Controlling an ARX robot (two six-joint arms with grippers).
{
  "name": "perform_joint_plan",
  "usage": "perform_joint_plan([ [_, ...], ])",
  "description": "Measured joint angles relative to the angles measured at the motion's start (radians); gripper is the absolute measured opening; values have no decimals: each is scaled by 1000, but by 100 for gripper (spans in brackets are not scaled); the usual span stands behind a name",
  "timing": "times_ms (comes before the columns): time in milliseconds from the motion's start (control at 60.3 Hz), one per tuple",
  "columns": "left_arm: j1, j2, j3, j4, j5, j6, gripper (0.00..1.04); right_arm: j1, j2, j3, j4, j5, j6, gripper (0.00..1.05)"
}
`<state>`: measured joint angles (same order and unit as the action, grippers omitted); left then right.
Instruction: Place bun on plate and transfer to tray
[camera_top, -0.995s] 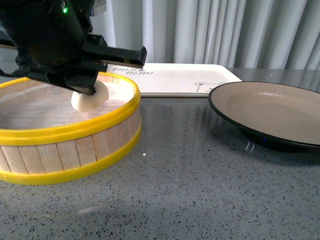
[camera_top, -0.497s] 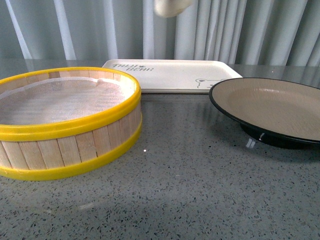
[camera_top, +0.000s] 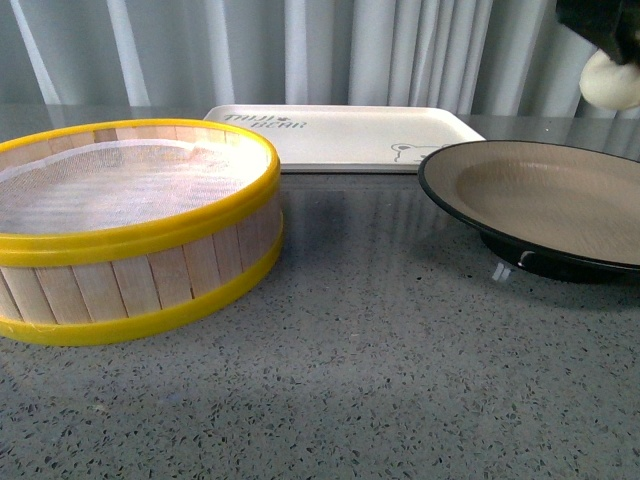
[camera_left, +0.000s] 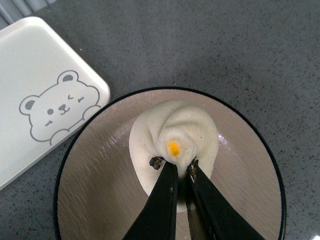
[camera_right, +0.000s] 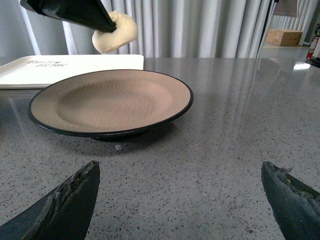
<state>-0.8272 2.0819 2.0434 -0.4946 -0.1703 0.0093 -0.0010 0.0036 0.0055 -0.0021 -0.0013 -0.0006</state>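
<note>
The white pleated bun (camera_left: 172, 131) hangs in the air above the plate (camera_left: 95, 195), pinched at its twisted top by my left gripper (camera_left: 173, 162), which is shut on it. In the front view the bun (camera_top: 611, 82) is at the far right edge under the dark left gripper (camera_top: 604, 42), over the plate's (camera_top: 530, 200) far side. The cream tray (camera_top: 340, 135) with the bear drawing lies behind, between basket and plate. My right gripper (camera_right: 180, 169) stands open low over the bare tabletop, in front of the plate (camera_right: 110, 102), with the bun (camera_right: 117, 32) held beyond it.
A yellow-rimmed wooden steamer basket (camera_top: 130, 235) with a white mesh liner stands at the left, with nothing in it. Grey speckled countertop (camera_top: 380, 380) spreads in front. Grey curtains hang behind the table.
My left gripper lifted the bun out of the steamer basket, carried it up and across to the right, and now holds it above the plate.
</note>
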Motion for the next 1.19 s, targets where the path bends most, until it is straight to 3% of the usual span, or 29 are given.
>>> perform_joint_plan([
  [928,-18,68,-105,14,-99,99,4,0,0,0,0,0,0,96],
  [1194,-14,68,-89,0,-64,78,47,0,0,0,0,0,0,96],
])
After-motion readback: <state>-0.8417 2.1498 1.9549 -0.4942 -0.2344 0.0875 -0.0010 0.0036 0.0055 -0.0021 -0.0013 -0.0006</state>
